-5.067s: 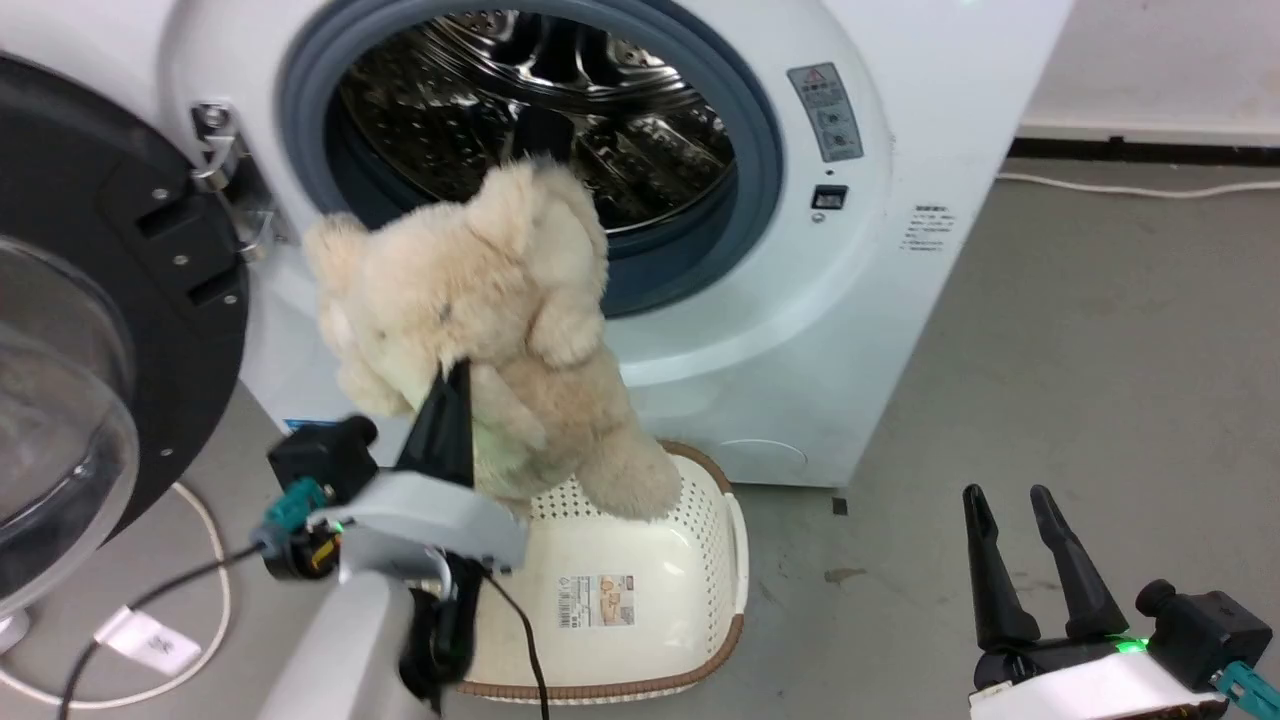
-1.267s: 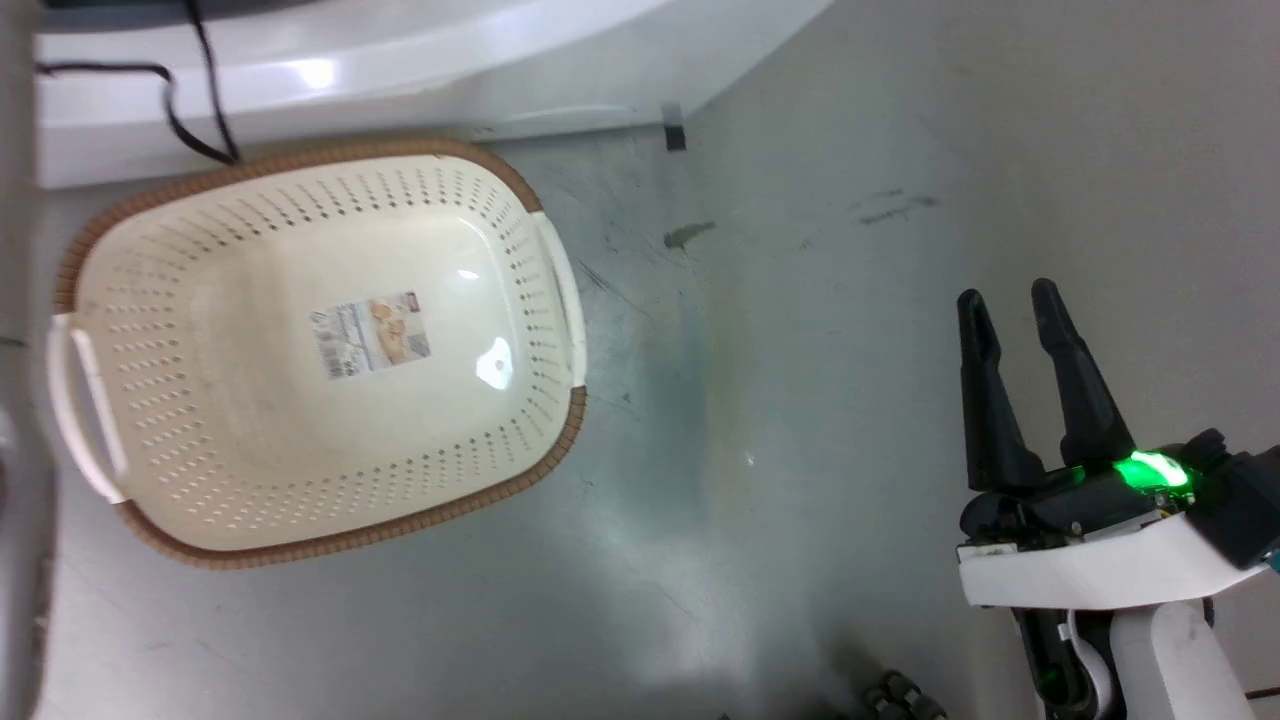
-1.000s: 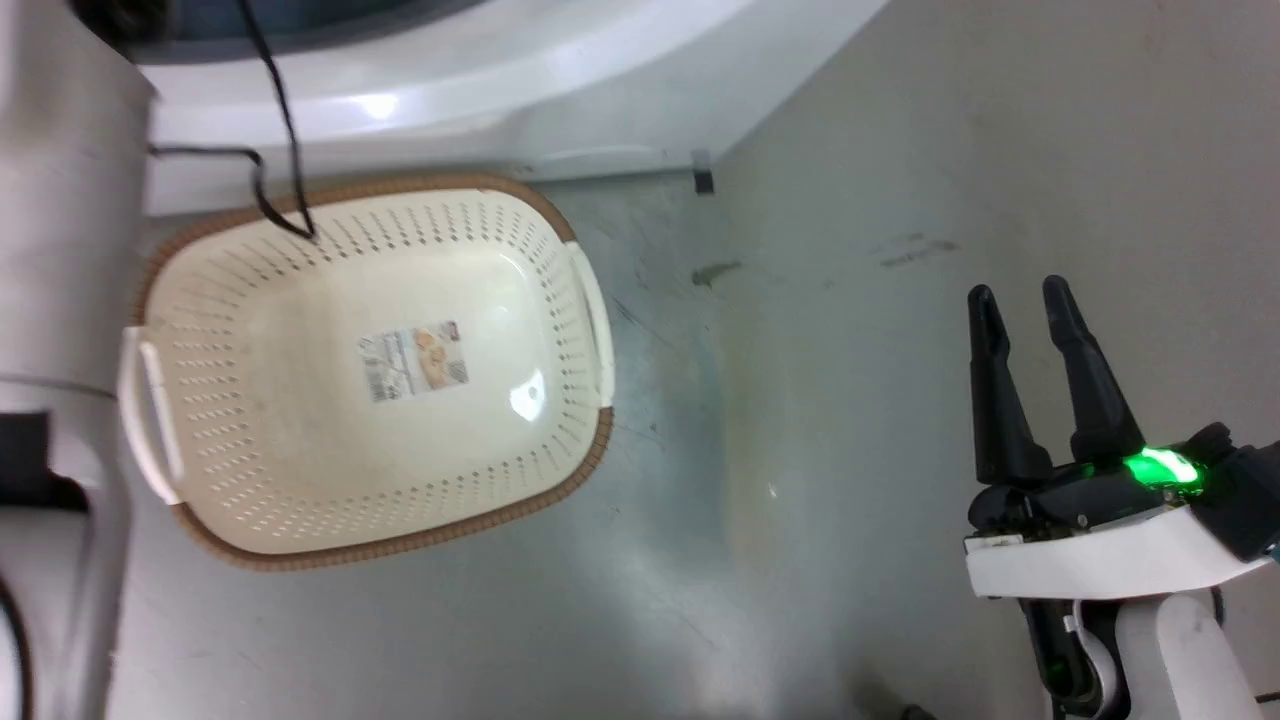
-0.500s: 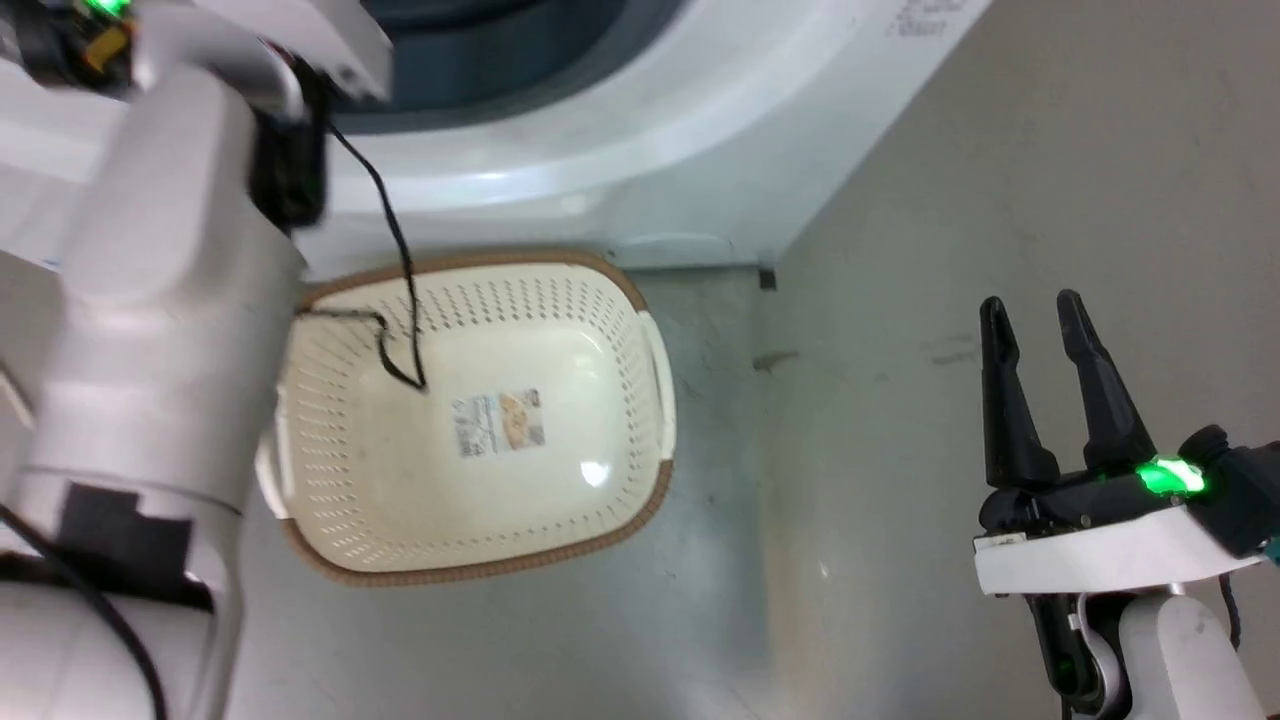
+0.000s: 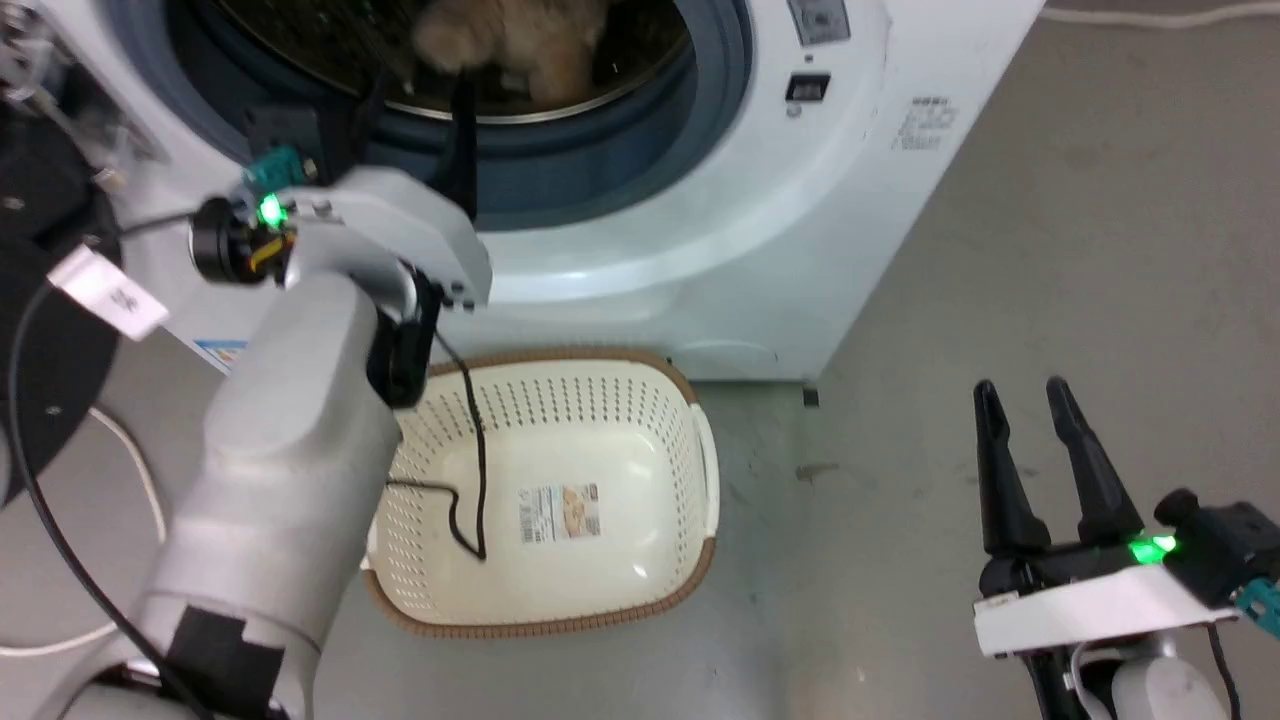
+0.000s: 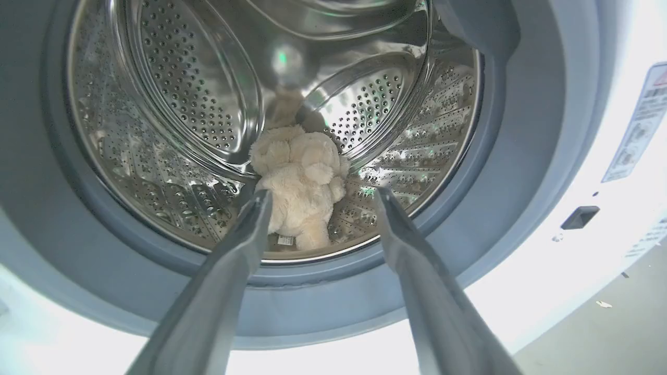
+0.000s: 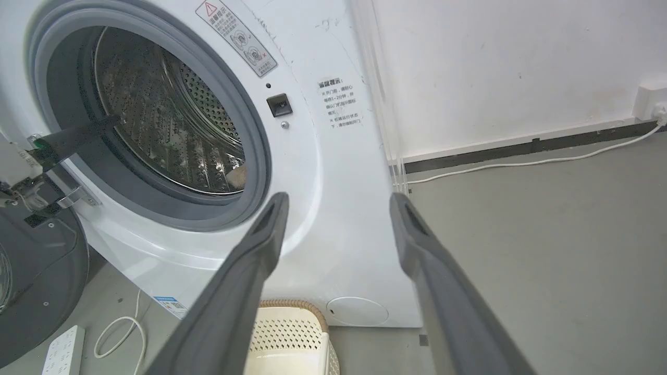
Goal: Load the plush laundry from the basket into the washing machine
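Observation:
The plush laundry (image 6: 299, 182), a cream teddy bear, lies on the floor of the washing machine's (image 5: 700, 250) steel drum (image 6: 177, 83); in the head view the bear (image 5: 515, 40) shows at the top edge. My left gripper (image 6: 322, 197) stands open at the door opening, pointing into the drum, nothing between its fingers (image 5: 462, 150). The basket (image 5: 560, 355) sits on the floor before the washer, holding only its label. My right gripper (image 5: 1030, 440) hangs open over the floor at the lower right, gripping nothing. The right wrist view shows the washer front (image 7: 333, 182) and the basket's rim (image 7: 292, 303).
The round door (image 5: 40, 330) hangs open at the left. A black cable (image 5: 470, 480) from my left arm droops into the basket. A white power strip (image 7: 62, 349) and cord lie on the floor by the door. Bare grey floor (image 5: 1000, 250) stretches right of the washer.
The head camera has swung up from the floor to the washer. The bear, earlier held above the basket by my left gripper, now lies in the drum. The right gripper is unchanged.

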